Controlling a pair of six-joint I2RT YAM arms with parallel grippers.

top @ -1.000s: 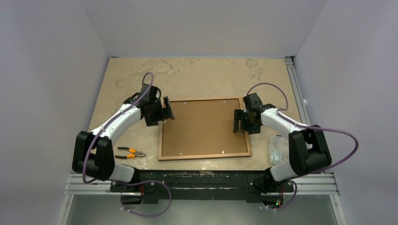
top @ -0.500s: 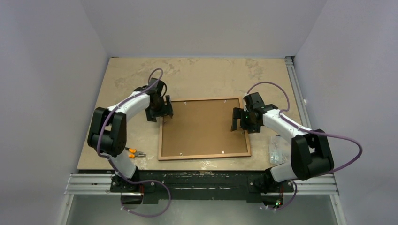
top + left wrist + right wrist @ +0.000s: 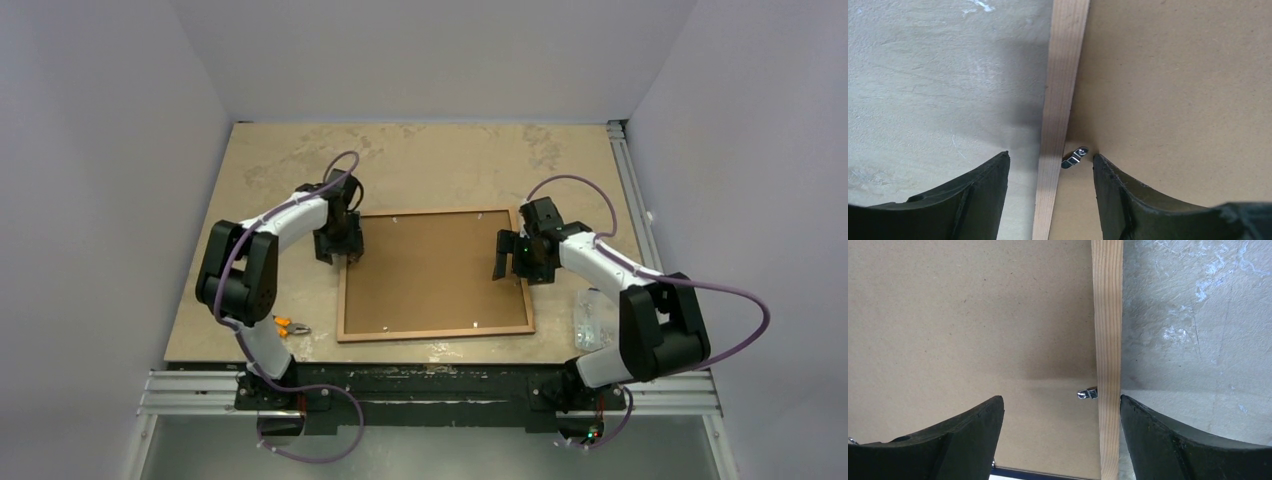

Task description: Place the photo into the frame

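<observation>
Lying back-up on mottled beige worktop [image 3: 440, 160], grey walls [image 3: 430, 60] around: the frame [image 3: 435, 333]; left claw [image 3: 1050, 160], right claw [image 3: 1062, 402] both released.

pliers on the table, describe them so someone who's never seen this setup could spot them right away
Start at the big wooden picture frame lying back-up in the middle of the table. Just off its near-left corner, the pliers lie flat, partly hidden under the left arm. Their orange handles set them apart from the brown frame and the black-and-white arm.
</observation>
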